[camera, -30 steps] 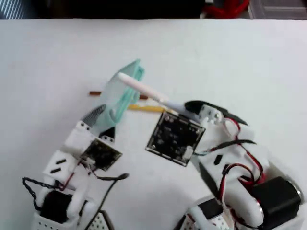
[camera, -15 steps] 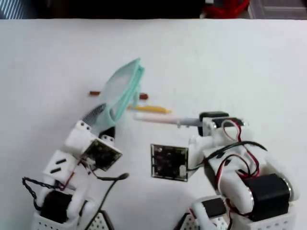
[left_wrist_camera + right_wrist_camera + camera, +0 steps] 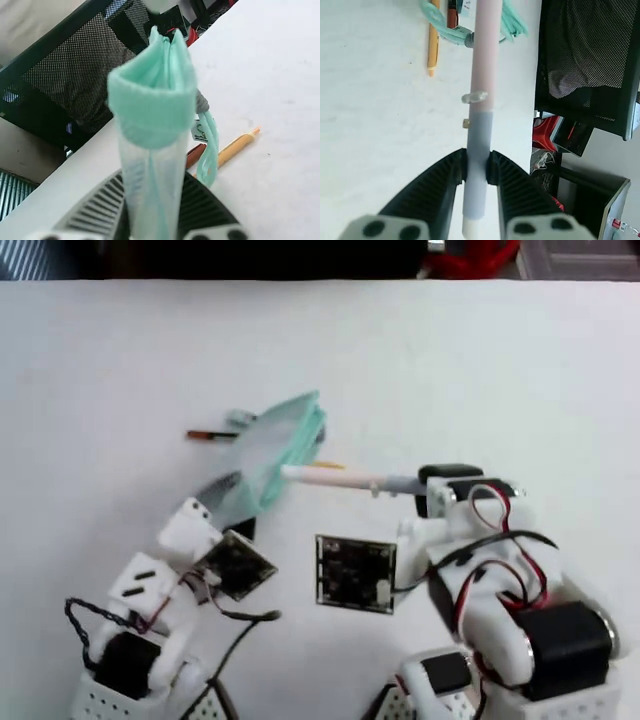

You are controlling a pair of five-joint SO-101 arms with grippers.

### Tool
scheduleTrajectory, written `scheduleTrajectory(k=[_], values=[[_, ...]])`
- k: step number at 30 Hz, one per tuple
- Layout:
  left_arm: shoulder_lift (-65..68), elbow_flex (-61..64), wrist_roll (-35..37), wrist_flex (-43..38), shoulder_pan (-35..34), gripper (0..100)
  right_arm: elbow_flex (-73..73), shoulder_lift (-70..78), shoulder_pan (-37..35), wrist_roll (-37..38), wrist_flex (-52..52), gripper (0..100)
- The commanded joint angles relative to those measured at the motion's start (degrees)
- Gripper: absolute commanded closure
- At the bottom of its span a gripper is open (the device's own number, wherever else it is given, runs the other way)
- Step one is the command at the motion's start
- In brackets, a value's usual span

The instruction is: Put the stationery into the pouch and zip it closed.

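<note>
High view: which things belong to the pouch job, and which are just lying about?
Job:
pouch, held in the left gripper
pink pen, held in the right gripper
yellow pen and brown pen, on the table by the pouch

Lying about:
red object beyond the table's far edge
black mesh frame off the table

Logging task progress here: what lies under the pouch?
A brown pen pokes out from under one side of the pouch and a yellow pen from the other. Their middle parts are covered, and anything else beneath cannot be seen.
</note>
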Motion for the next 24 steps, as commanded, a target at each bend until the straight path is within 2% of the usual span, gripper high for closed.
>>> scheduleTrajectory(k=[1,20,24], values=[[-0.66,-1.05,-0.62,-0.44,1.63,98,-0.35,1.54,0.04,0.53,-0.04,98.1],[-0.66,-3.52,-0.44,-0.44,1.71,98,5.36,1.71,-1.8,0.97,0.04,98.1],[-0.66,-3.6,-0.44,-0.09,4.35,98,5.27,2.68,-1.89,0.97,-0.04,98.1]])
